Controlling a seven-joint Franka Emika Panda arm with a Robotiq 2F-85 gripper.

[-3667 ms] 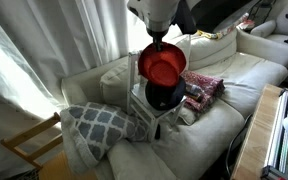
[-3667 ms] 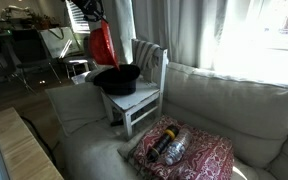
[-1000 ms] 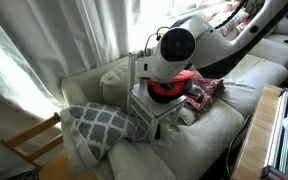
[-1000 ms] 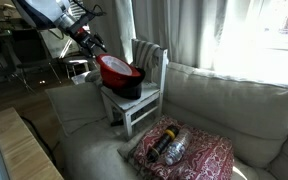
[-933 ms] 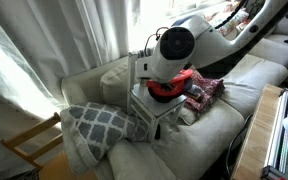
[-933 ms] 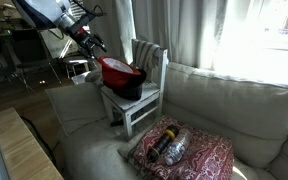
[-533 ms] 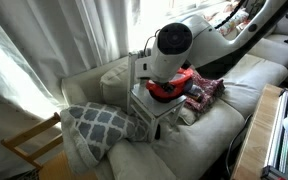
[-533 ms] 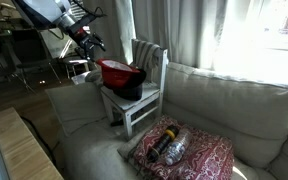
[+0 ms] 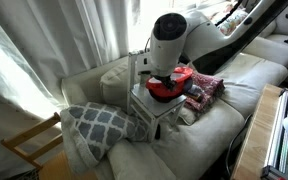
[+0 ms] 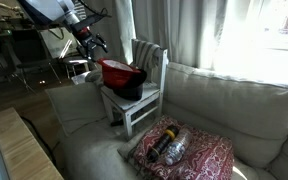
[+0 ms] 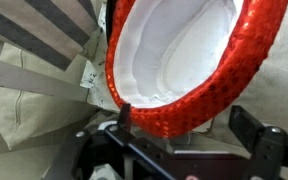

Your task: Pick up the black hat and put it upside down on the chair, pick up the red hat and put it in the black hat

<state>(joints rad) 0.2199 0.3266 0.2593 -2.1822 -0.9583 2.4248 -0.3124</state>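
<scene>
Nearest in an exterior view lies a red patterned cushion (image 10: 202, 158) on the sofa (image 10: 239, 100), with a dark object and a clear plastic bottle resting on it; what the dark object is I cannot tell.

Behind it stands the chair (image 10: 150, 99), small and white-grey, whose flat seat serves as the tabletop. The black hat (image 10: 127, 90) sits on this tabletop with its hollow up. It covers most of the surface and leaves a bare strip along the edge nearest the red patterned cushion. The red hat (image 10: 118, 72) rests inside the black hat, its brim above the black rim and slightly tilted. The slatted backrest rises along the far edge of the tabletop.

Above the hats, with its fingers right at the red hat's rim, hangs the end effector (image 10: 95, 44). In the wrist view the end effector (image 11: 187, 120) has its fingers (image 11: 256, 136) spread wide with nothing gripped. The red hat (image 11: 272, 40) fills the view above them, its white lining facing the camera.

In an exterior view from another side, a grey-and-white patterned cushion (image 9: 94, 125) and a bare-wood chair frame (image 9: 29, 146) lie nearest. Farther back, the red hat (image 9: 164, 88) sits over the black hat (image 9: 163, 100) on the chair (image 9: 150, 117). The arm (image 9: 170, 30) bends over them.
</scene>
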